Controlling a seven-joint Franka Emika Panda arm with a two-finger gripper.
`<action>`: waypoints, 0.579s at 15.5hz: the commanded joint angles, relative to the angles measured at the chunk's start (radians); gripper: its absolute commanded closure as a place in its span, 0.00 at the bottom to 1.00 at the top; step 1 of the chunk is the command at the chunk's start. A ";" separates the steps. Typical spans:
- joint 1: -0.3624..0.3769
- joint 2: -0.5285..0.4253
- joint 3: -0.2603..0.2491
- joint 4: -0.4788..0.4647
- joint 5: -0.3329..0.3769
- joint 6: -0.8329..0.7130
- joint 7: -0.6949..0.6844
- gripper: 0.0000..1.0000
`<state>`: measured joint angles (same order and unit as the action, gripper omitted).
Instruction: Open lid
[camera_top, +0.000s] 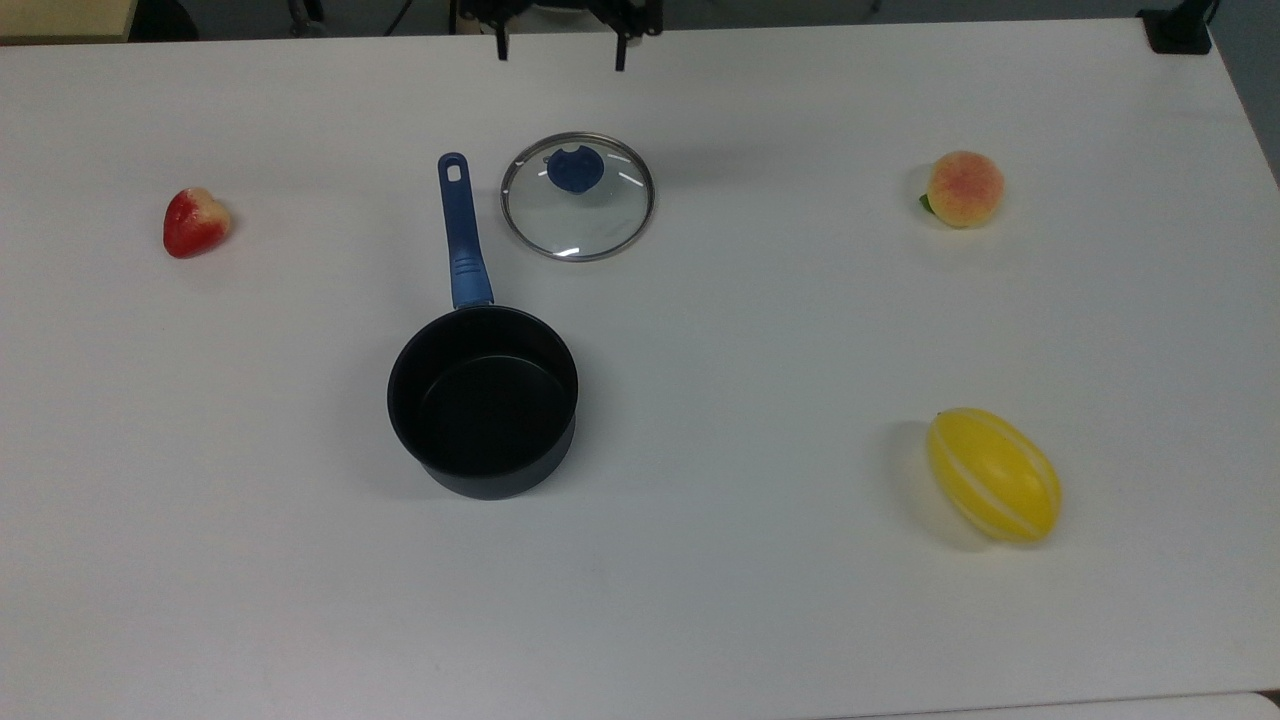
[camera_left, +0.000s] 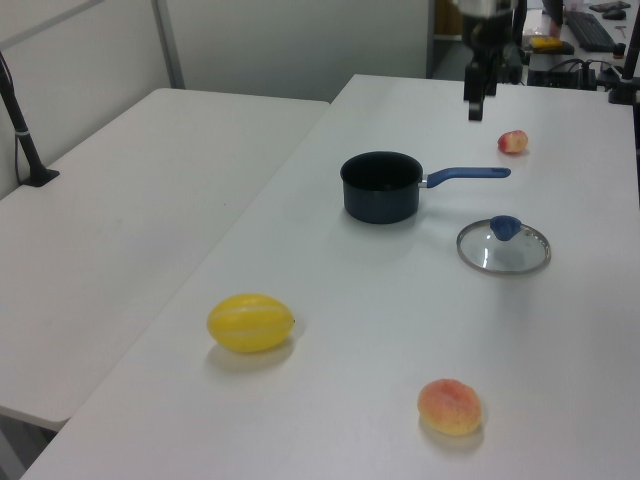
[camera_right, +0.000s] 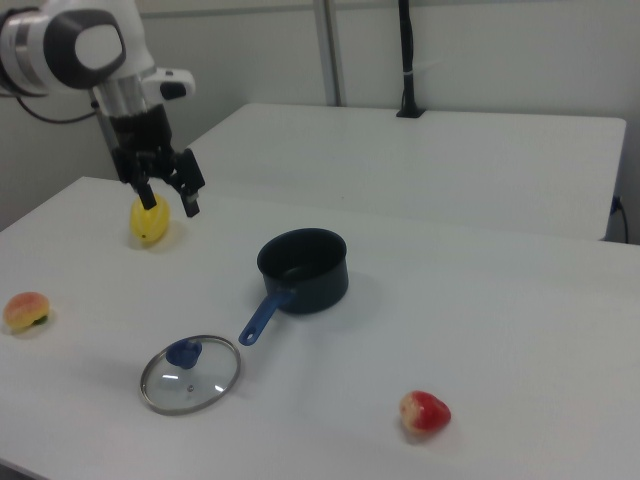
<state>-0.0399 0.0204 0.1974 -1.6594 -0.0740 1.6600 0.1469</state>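
- Nearest the top view's bottom edge, on the white table (camera_top: 700, 600), a yellow melon (camera_top: 994, 474) lies at the top view's right, well apart from everything else.
- Next comes the black saucepan (camera_top: 483, 400), open and empty, its blue handle (camera_top: 461, 232) pointing away toward the far edge.
- Just beside that handle, on the top view's right of it, the lid (camera_top: 578, 196) lies flat on the table with its blue knob (camera_top: 575, 170) up; it is off the pan and apart from it, so the opening looks done.
- As a judgement: glass in a thin metal rim should be stiff, fairly heavy for its width, slick on the dome and breakable if dropped. The knob is the sensible place to pinch; the rim lies too flat on the table to get under.
- A strawberry (camera_top: 195, 221) sits at the top view's left and a peach (camera_top: 963, 188) at its right, about level with the lid.
- Farthest off, the gripper (camera_right: 167, 194) hangs high above the table's far edge, fingers spread wide, holding nothing.
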 joint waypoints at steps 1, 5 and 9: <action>0.018 -0.011 -0.061 0.043 0.017 -0.037 0.019 0.00; 0.069 -0.022 -0.133 0.035 0.049 0.007 -0.001 0.00; 0.101 -0.049 -0.231 0.038 0.167 0.037 -0.130 0.00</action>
<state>0.0117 0.0087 0.0471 -1.6156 0.0208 1.6799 0.1166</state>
